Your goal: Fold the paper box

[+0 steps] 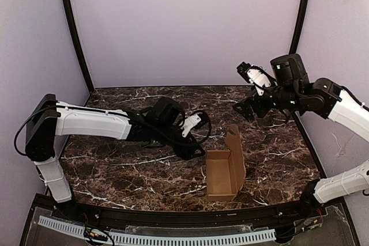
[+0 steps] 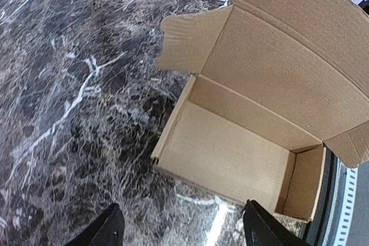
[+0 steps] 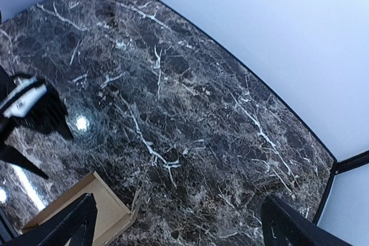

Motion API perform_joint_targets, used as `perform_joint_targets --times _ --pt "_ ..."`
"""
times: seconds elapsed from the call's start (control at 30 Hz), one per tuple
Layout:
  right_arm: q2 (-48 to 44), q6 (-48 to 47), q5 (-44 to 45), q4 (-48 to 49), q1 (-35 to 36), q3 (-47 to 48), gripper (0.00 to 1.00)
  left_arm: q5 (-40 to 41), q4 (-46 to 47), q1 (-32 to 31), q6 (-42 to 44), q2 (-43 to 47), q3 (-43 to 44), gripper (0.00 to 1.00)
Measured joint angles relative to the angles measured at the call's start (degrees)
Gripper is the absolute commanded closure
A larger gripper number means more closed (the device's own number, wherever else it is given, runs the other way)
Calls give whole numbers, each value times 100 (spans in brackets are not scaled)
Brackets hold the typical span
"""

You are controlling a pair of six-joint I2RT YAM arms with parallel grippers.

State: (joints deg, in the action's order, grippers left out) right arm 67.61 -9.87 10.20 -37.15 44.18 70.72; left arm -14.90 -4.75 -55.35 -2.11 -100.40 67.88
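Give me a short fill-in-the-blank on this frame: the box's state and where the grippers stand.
1. The paper box lies on the table with its lid ____.
2. Of the left gripper and the right gripper, the ____ one is nearer the box.
3. The left gripper holds ____.
Missing words: open; left; nothing.

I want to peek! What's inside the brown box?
Nothing: the paper box shows only its bare cardboard floor and walls. The table under it is bare.
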Motion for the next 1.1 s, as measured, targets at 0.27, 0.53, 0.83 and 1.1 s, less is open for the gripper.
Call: perform_joint_targets --times 0.27,0.53,0.83,1.1 --pt "-457 529 -299 577 -122 -815 2 -142 -142 -131 1003 -984 1075 33" --pt "-693 697 -420 852 -177 -1211 1 -144 -466 -144 1646 -1683 1867 45" --pt "-876 754 -518 1047 -197 -1259 1 -133 -734 -144 1893 -2214 2249 54" --pt "-914 826 -599 1062 -199 -1320 1 -96 -885 -144 1998 -2461 2549 71"
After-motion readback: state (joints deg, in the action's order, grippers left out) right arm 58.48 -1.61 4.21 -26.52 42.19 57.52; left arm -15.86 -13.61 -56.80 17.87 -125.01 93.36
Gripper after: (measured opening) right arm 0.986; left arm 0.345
